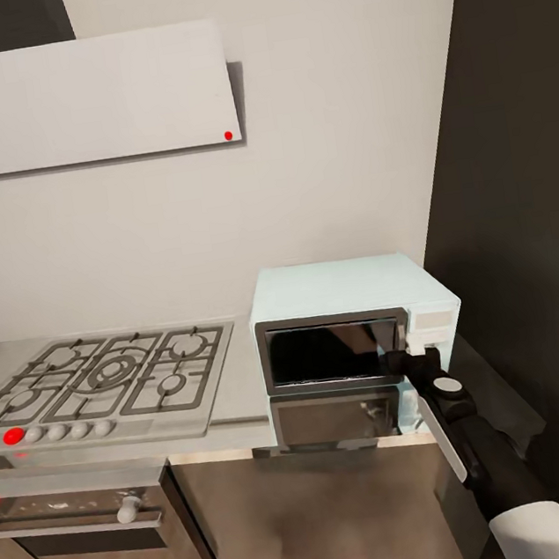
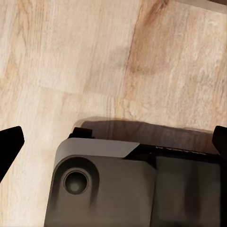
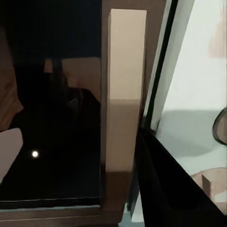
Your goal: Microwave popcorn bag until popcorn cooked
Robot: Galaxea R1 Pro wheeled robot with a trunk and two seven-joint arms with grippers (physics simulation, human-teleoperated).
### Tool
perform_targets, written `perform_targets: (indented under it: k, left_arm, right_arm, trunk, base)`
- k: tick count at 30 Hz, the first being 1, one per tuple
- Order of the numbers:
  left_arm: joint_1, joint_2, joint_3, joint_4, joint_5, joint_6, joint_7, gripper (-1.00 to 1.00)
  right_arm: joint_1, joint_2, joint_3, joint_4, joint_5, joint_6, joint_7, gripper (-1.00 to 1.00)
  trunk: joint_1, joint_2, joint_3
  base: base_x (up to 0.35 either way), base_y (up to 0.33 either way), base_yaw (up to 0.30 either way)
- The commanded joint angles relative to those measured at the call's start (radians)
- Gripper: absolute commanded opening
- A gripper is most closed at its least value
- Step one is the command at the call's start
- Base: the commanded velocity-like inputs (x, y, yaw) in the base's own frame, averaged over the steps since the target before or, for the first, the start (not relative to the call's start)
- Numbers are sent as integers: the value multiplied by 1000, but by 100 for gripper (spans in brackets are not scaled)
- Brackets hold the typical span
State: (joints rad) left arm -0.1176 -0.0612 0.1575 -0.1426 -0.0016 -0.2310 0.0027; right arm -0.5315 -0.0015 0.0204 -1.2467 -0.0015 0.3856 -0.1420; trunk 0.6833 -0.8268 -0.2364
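Fingers (image 1: pixel 404 360) on my right arm touch the microwave (image 1: pixel 345 306) door's handle edge; I cannot tell their grip. Left fingers (image 2: pixel 10 142) splayed over wood floor (image 2: pixel 71 56).

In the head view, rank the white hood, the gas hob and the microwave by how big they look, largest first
1. White hood: looks largest, though the frame's left edge crops it.
2. Gas hob: next, also cropped at the left.
3. Microwave: looks a little smaller than the hob; that pair is close, so I wouldn't rank them firmly.
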Motion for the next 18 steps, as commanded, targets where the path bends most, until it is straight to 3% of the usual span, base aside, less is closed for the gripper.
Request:
perform_targets:
  k: [1, 10, 18]
  left_arm:
    - [-1, 0, 4, 1, 0, -4, 0, 100]
    - [-2, -1, 4, 1, 0, -3, 0, 100]
    - [-2, -3, 2, 1, -1, -3, 0, 100]
  right_arm:
    - [-15, 0, 1, 12, -6, 5, -2, -100]
    - [-15, 0, 1, 11, -6, 9, -2, -100]
    - [-15, 0, 1, 7, -7, 9, -2, -100]
  trunk:
    - [0, 0, -1]
    - [0, 0, -1]
    - [0, 0, -1]
  base:
    - [0, 0, 0]
    - [0, 0, 0]
    - [-135, 0, 0]
